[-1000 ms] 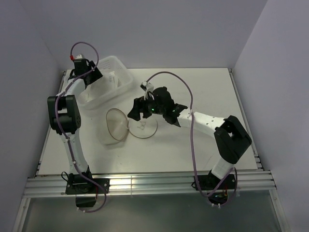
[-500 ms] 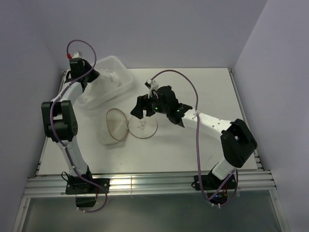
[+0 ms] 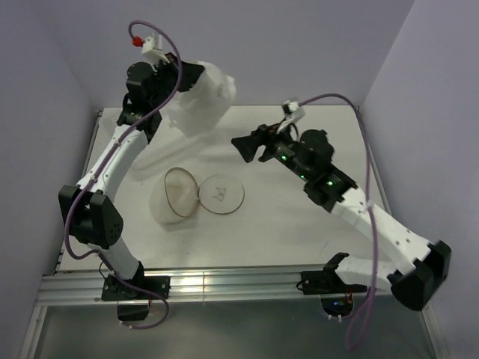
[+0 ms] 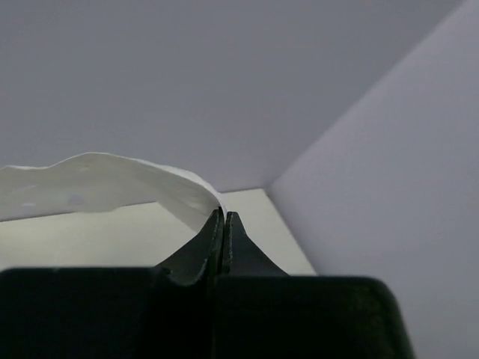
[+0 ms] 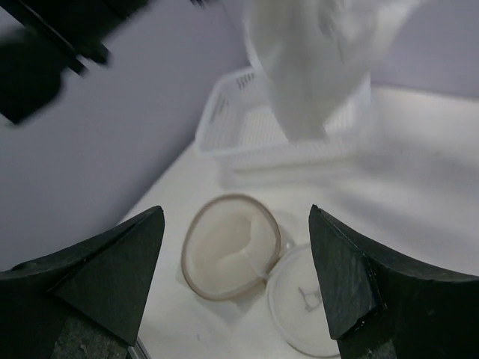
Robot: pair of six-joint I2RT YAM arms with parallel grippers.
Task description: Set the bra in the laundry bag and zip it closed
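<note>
Since a second ago your left arm has swung up out of the basket and now stands high over the far-left corner of the worktop. Your right arm has backed off to the right from over the bag. The bag itself hasn't shifted.

Left side: left gripper is clamped, fingers pressed together with a thin white edge of the bra pinched between them. The left wrist view shows that edge curling away to the left of the closed tips. The bra hangs in the air, off the worktop. In the right wrist view it's a blurred pale mass dangling above the basket, which sits at the far left. Can't tell from the top view how much of the basket the bra hides.

Centre: laundry bag lies on the worktop nearer than the basket, unzipped, mouth showing as a brownish ring. Its round lid is folded out flat to the right, touching the bag at the rim, black icon facing up. The bra is well apart from the bag, up and farther back.

Right side: right gripper is spread wide, holding nothing, raised above the worktop right of the bag and pointing left toward the bra. Its wrist view frames bag and lid between the two fingers.
</note>
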